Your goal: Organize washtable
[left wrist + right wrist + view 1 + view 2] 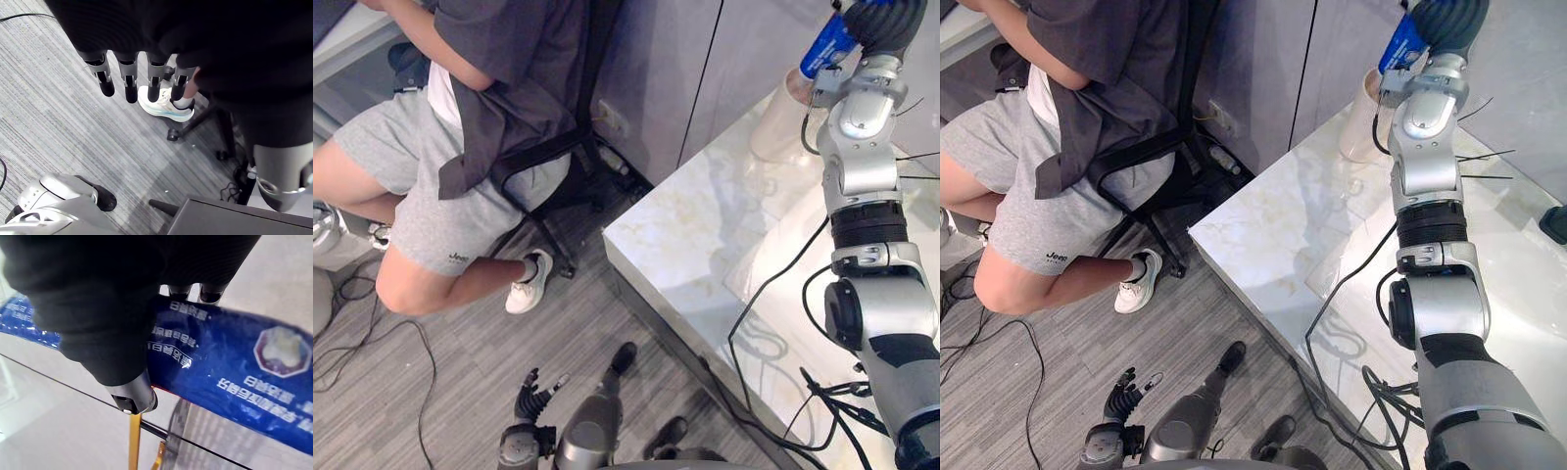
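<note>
Tube (824, 44), blue, clasped in right hand (886, 22) near cup (775, 122); left hand (530, 399) slack, empty

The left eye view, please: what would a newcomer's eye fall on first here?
Most striking is the right hand, raised at the far corner of the marble washtable and closed round a blue tube by the rim of a cream cup. Next comes the person seated on a black chair left of the table. The left hand hangs open over the floor.
</note>
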You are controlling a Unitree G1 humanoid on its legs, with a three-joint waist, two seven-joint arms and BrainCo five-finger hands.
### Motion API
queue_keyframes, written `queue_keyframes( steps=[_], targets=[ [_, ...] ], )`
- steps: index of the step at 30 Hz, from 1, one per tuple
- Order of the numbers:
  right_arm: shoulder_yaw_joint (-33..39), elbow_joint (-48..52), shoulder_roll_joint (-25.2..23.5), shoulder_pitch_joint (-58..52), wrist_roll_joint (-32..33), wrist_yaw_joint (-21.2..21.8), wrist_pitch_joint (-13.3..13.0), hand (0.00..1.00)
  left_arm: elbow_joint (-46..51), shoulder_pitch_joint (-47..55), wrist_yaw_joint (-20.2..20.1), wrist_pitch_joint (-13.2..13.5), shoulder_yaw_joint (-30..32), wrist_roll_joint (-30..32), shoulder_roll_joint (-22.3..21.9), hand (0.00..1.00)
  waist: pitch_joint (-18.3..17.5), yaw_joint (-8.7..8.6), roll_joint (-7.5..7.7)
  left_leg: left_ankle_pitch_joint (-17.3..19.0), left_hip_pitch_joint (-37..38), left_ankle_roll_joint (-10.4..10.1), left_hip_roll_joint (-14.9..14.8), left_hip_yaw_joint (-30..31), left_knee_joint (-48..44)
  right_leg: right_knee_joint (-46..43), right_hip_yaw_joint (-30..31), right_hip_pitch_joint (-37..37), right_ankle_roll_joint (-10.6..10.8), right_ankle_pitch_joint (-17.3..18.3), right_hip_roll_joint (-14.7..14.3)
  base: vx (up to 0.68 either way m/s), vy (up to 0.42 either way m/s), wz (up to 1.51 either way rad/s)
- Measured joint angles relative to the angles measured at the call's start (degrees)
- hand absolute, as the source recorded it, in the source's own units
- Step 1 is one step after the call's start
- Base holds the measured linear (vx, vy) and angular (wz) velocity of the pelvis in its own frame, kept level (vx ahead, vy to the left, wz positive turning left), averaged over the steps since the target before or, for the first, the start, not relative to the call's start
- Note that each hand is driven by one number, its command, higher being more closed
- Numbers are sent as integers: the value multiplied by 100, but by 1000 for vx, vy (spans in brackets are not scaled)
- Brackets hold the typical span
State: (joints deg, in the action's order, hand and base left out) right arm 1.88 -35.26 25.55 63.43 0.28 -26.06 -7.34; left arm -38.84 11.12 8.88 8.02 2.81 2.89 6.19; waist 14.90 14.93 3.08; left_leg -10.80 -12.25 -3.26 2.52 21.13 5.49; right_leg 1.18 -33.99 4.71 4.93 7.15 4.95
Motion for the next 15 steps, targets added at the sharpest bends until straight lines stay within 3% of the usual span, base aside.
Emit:
queue_keyframes(
  steps=[15],
  targets=[
    [85,527,-13,-173,-30,17,64,0,-24,9,-12,-33,2,5,23,0,-5,-163,7,2,225,-1,-13,24,4,-118,13,194,-1,80,7,-28,-5,1]
  ],
)
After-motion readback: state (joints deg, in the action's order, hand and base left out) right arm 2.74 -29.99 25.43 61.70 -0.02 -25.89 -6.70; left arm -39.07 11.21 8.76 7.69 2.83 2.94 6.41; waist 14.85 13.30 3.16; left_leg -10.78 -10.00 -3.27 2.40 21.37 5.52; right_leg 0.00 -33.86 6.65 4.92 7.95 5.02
